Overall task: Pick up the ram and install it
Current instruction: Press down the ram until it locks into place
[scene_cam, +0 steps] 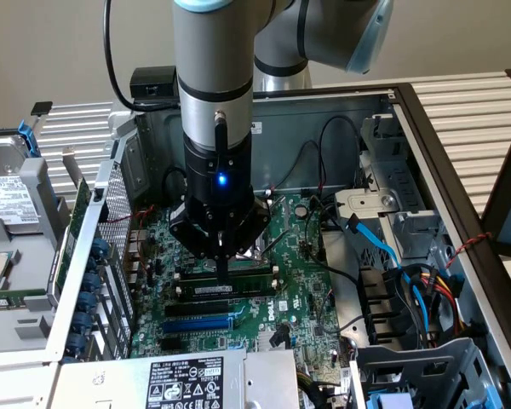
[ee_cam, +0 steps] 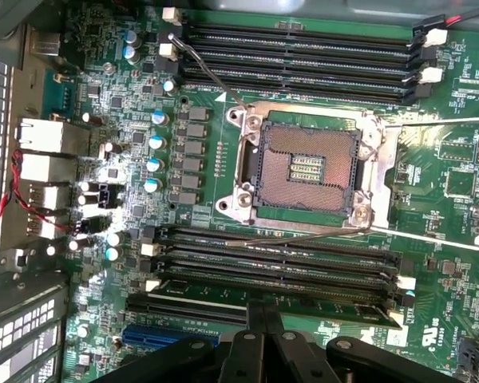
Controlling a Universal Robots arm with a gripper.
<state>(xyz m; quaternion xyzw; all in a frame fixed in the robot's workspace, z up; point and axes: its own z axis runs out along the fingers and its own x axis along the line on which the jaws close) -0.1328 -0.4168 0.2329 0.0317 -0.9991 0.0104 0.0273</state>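
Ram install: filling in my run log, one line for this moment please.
pincer: shut, pressing down on ram | ram: in black slot | motherboard: inside open case

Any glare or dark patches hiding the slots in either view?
Exterior view: even room light, a blue lamp glows on the gripper, whose body shades the motherboard beneath it. Wrist view: glare whitens the ports; the ram and slots read clearly.

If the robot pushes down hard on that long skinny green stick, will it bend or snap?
The ram looks like a thin, flat board standing on edge in a slot, so it is probably stiff, not floppy. It looks light for its length. Being so narrow, it might crack if the shut gripper pressing its top edge pushed crooked, and it could tip sideways if not seated straight.
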